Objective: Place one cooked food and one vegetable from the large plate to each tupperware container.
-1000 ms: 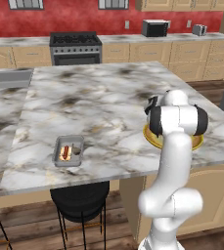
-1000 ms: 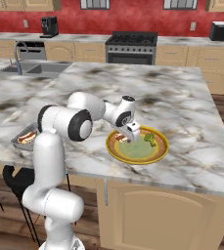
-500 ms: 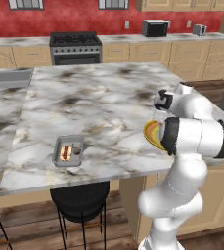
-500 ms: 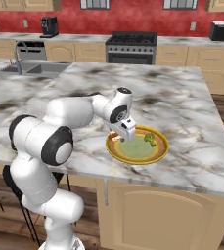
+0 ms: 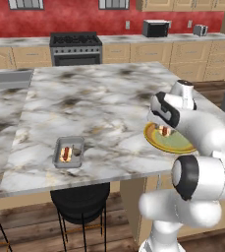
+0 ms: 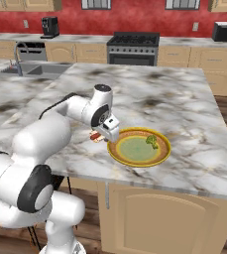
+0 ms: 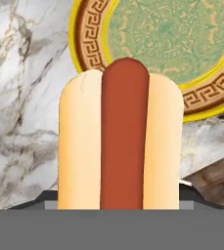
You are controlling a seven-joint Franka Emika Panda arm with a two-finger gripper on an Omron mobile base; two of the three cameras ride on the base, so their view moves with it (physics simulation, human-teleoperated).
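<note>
My gripper (image 6: 103, 134) is shut on a hot dog (image 6: 94, 135), a red sausage in a pale bun, and holds it well above the counter at the left rim of the large plate (image 6: 135, 161). In the hand view the hot dog (image 7: 123, 141) stands upright and close, hiding the fingertips, with the large plate (image 7: 91, 29) behind it. A piece of broccoli (image 6: 151, 141) lies on the plate's right side. From the left base view the hot dog (image 5: 164, 131) hangs under the hand over the plate (image 5: 155, 142). One grey tupperware container (image 5: 60, 162) sits near the counter's front left, with a hot dog (image 5: 65, 154) inside.
The marble island ends just in front of the plate and drops to the wooden floor. A black stool (image 5: 79, 199) stands under the counter below the container. A sink (image 6: 40, 69) is at the far left and a stove (image 6: 132, 47) against the back wall.
The arm has swung round and the gripper, carrying the hot dog, has moved from over the plate's middle to its left rim. The container and broccoli have stayed put.
</note>
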